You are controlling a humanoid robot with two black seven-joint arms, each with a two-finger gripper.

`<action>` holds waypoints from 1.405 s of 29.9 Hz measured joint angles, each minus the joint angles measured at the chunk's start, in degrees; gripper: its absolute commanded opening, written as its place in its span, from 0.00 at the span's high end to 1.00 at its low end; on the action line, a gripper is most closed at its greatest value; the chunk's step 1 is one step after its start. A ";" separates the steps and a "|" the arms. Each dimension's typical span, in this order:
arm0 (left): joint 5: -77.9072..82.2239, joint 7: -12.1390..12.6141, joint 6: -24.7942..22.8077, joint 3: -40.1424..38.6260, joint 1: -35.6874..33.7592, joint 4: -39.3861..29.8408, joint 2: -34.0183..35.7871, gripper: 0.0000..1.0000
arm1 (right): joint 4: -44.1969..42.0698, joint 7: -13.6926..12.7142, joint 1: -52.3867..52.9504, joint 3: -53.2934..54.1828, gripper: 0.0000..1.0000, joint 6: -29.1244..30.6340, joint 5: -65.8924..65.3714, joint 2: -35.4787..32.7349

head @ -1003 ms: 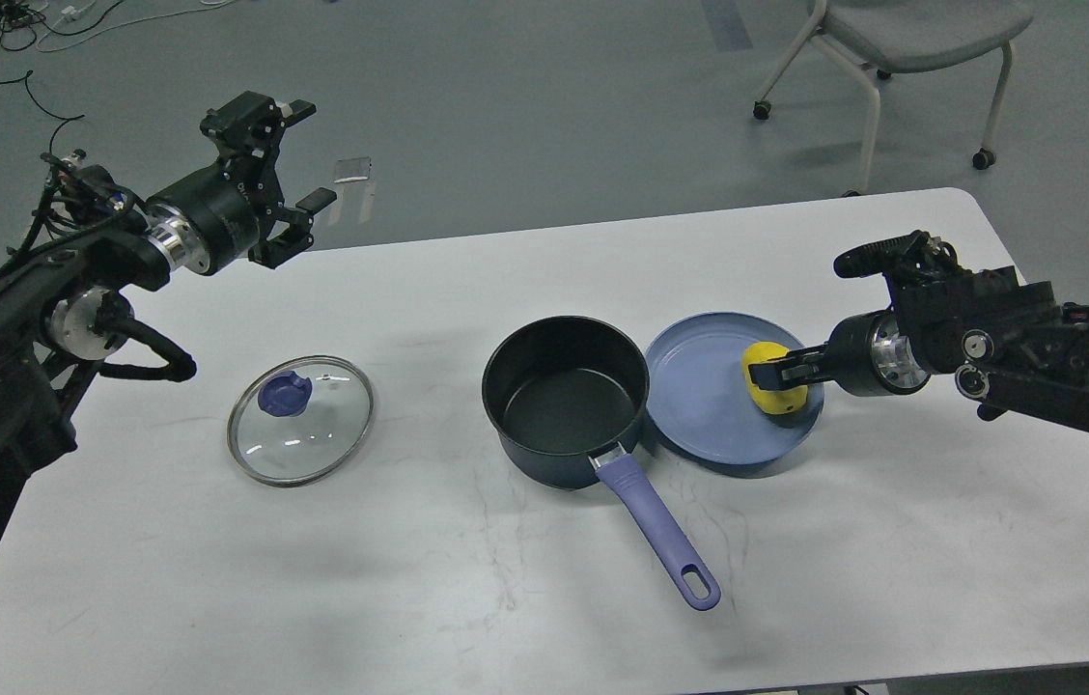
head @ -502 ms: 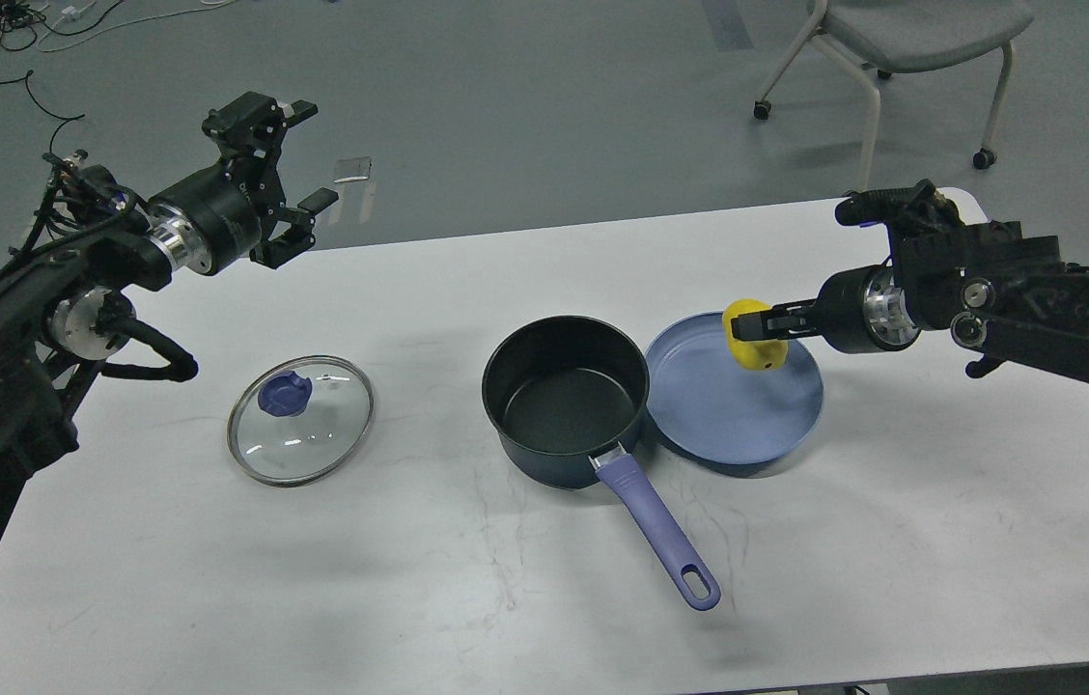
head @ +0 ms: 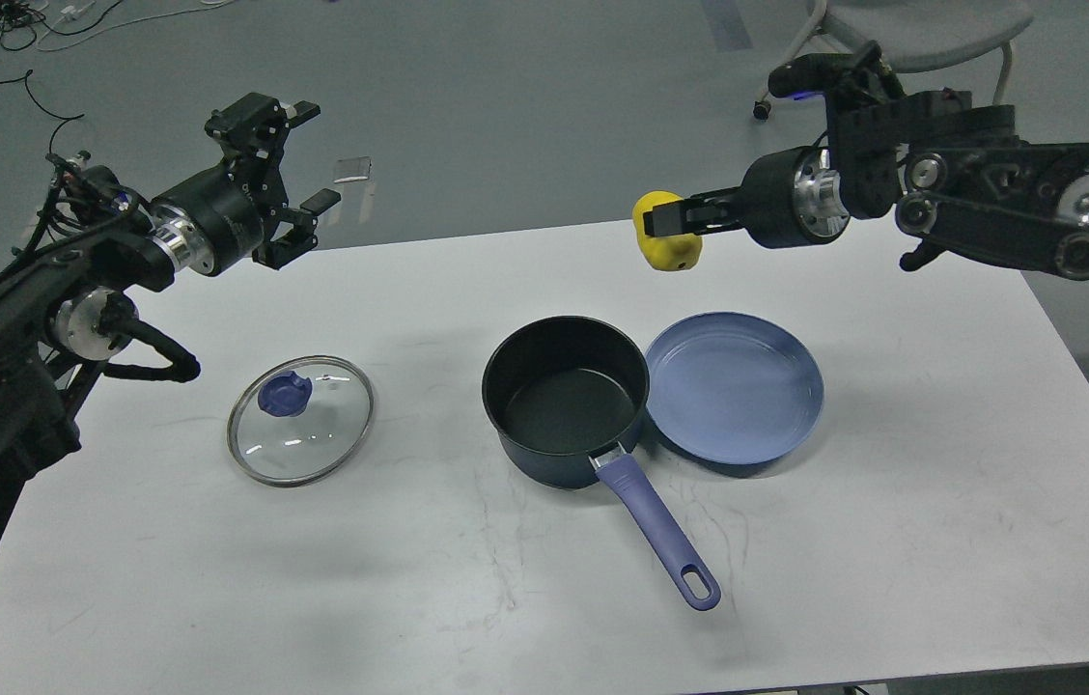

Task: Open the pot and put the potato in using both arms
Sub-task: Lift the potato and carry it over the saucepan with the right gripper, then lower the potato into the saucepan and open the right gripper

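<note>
From the head view, your right gripper [head: 668,227] is clamped on the yellow potato [head: 665,245], held high behind the open pot [head: 566,399]; bring it over the pot's mouth, lower, then release. Your left gripper [head: 298,159] hangs spread and empty beyond the lid [head: 300,419].

Glass lid [head: 300,419], matt black pot [head: 565,398]

We see lid [head: 300,419] left on tabletop [head: 940,502], pot [head: 566,400] centre, plate [head: 734,390] touching its right side. Potato [head: 666,242] in right tool [head: 662,218], above and behind pot. Left tool [head: 298,159] far left.
</note>
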 measured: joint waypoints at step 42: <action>0.00 -0.01 0.00 -0.09 0.44 0.07 1.03 0.02 | -8.18 0.28 0.09 -13.77 0.02 0.42 0.39 22.34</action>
